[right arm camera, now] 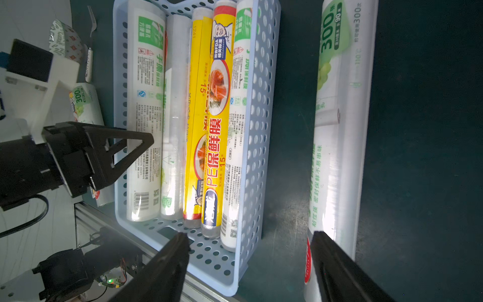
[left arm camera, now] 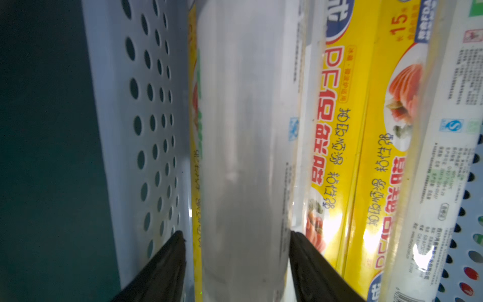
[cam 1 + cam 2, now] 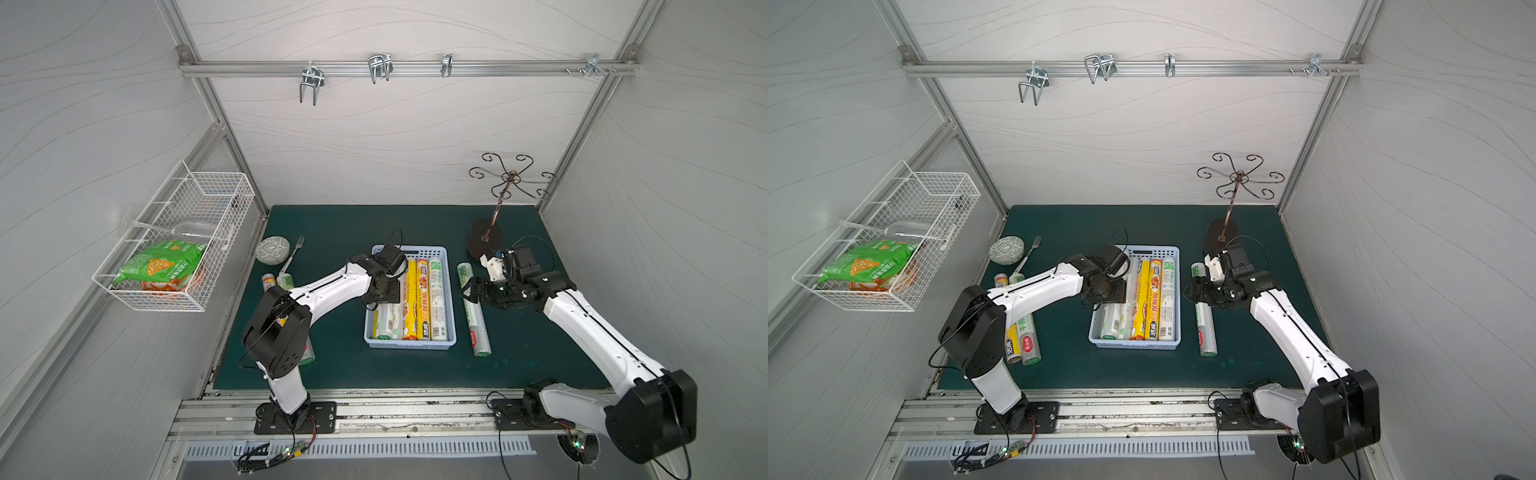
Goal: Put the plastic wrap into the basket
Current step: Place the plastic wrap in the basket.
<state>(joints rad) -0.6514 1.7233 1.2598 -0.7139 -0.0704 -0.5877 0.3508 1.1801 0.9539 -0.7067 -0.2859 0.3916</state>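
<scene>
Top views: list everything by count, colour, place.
basket: one, light blue, centre
rolls in basket: at least five, yellow, white
right roll: one, white, right of basket
left rolls: two, yellow, white, left of basket
wire basket: one, white, left wall
snack bag: one, green, inside it
dish: one, grey, back left
fork: one, silver, beside dish
stand: one, bronze, back right
hooks: four, silver, back rail
left gripper: open, astride basket roll
right gripper: open, at right roll
</scene>
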